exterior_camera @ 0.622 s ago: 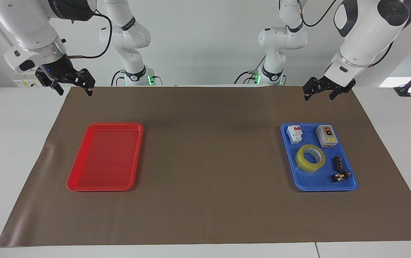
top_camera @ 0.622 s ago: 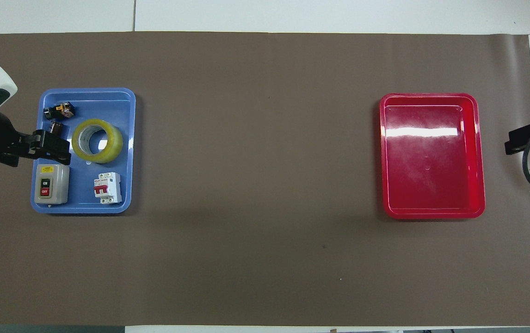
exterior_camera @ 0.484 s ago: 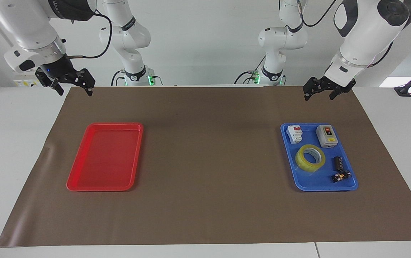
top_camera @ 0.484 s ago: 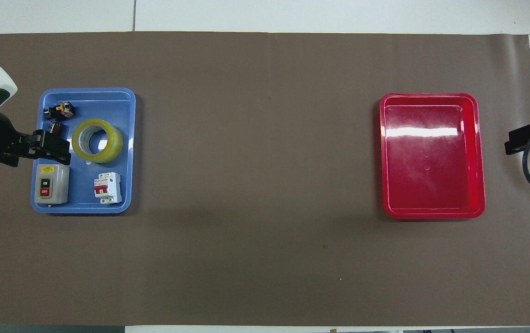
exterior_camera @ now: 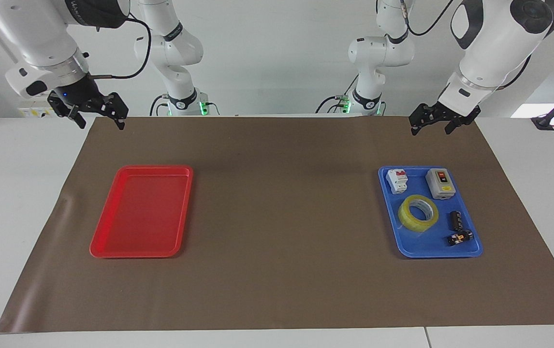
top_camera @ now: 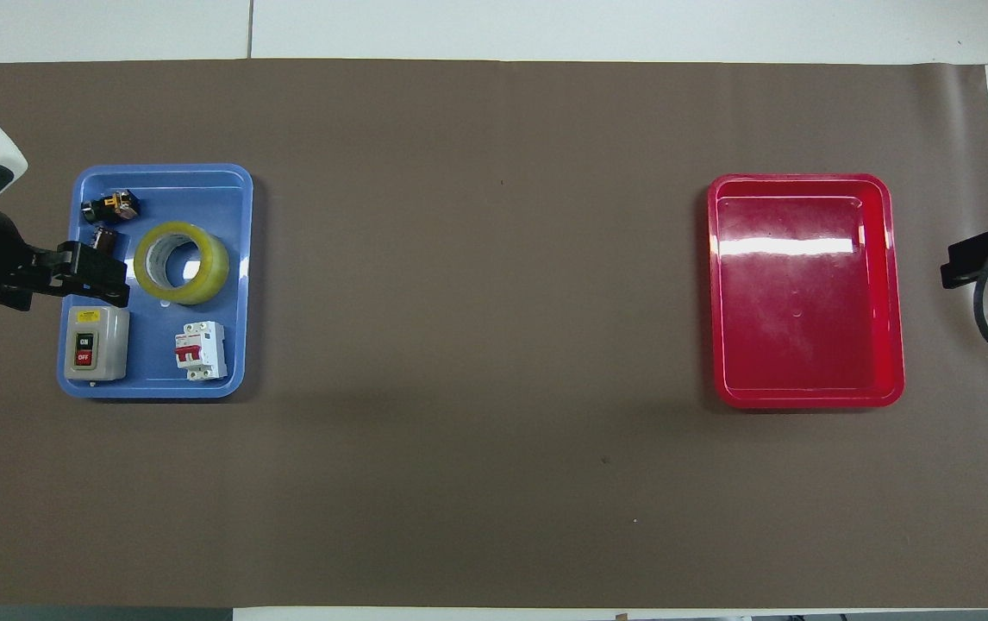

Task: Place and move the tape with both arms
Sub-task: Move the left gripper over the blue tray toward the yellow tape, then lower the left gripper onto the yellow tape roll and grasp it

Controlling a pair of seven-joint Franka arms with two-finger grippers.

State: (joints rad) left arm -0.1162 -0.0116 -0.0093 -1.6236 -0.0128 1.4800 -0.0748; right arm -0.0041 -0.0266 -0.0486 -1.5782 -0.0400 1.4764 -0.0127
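Tape roll (exterior_camera: 418, 213) flat in blue tray (exterior_camera: 470, 251), between grey switch box (exterior_camera: 440, 183) and black parts. Left gripper (exterior_camera: 434, 121) raised, fingers spread, empty: descend straight, straddling the ring wall. Right gripper (exterior_camera: 97, 112) waits, fingers apart.

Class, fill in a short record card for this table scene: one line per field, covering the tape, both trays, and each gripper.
tape: lying flat in the blue tray, untouched
blue tray also holds: grey switch box, white breaker, two small dark parts
red tray: toward the right arm's end
left gripper: open, raised above the mat's edge near the blue tray
right gripper: open, raised, waiting
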